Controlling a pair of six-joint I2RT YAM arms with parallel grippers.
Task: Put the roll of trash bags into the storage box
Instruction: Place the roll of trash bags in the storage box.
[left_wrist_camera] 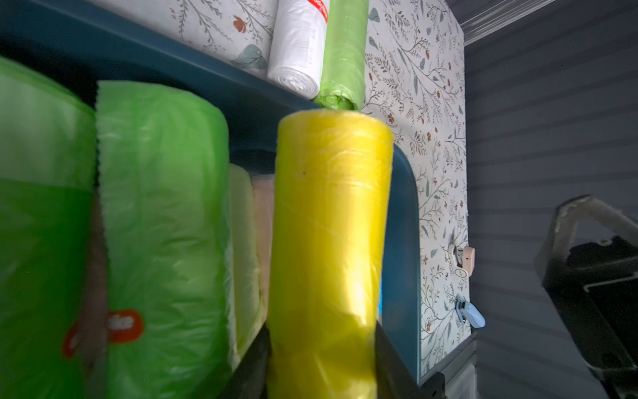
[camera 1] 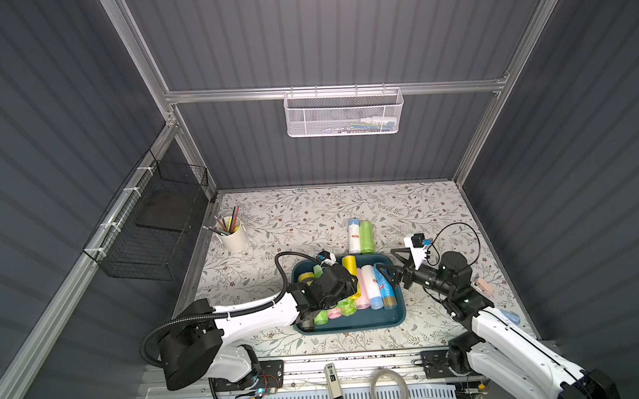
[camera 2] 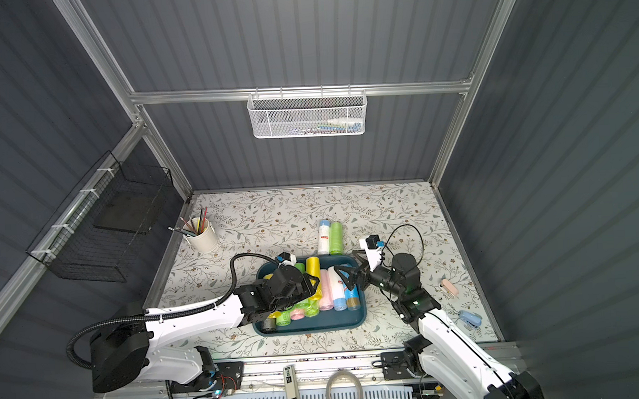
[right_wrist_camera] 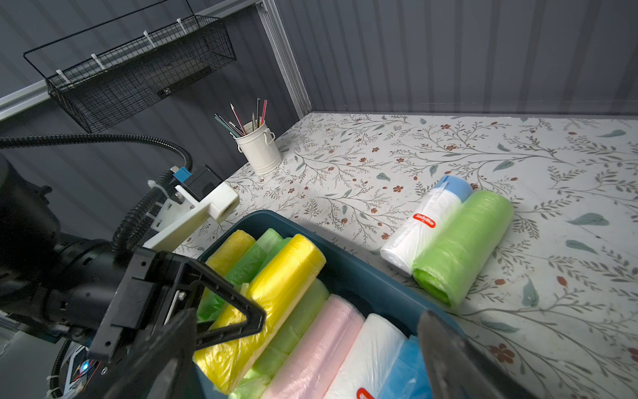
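Label on white roll reads "sodolike".

A yellow roll of trash bags, wrapped in glossy film, is clamped around its middle by the left gripper. It slants over the storage box, a shallow dark teal tray packed with coloured rolls. A white roll and a green roll lie touching side by side just beyond the box's far rim.
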